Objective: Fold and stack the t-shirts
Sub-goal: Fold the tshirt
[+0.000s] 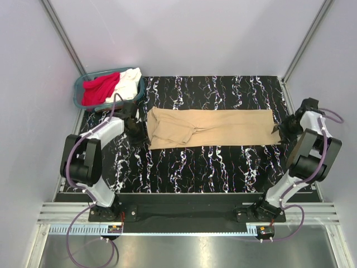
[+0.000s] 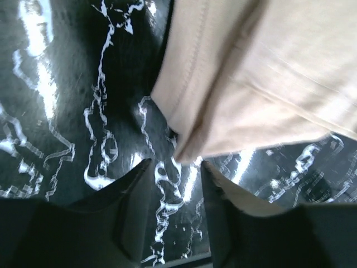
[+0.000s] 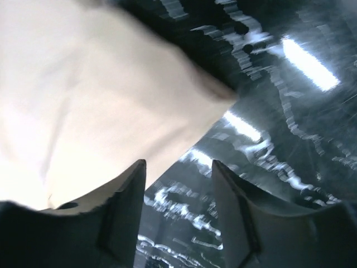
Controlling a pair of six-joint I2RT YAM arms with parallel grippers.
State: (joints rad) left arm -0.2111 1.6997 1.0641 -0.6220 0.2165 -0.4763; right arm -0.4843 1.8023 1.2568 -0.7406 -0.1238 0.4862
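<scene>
The tan t-shirt (image 1: 212,127) lies folded into a long flat band across the middle of the black marbled table (image 1: 223,167). My left gripper (image 1: 135,133) stands open just off its left end; the left wrist view shows a shirt corner (image 2: 245,100) ahead of the open gripper (image 2: 175,167), nothing between the fingers. At the right end my right gripper (image 1: 282,128) is open too, the cloth (image 3: 100,100) lying beside the left fingertip (image 3: 136,173) and bare table between the jaws of the gripper (image 3: 178,167). The red t-shirt (image 1: 99,88) and the white t-shirt (image 1: 129,82) sit crumpled in the basket.
A teal plastic basket (image 1: 80,103) stands at the table's back left corner, close behind my left arm. Grey walls and metal posts close in the sides and back. The arm bases sit on a rail at the near edge.
</scene>
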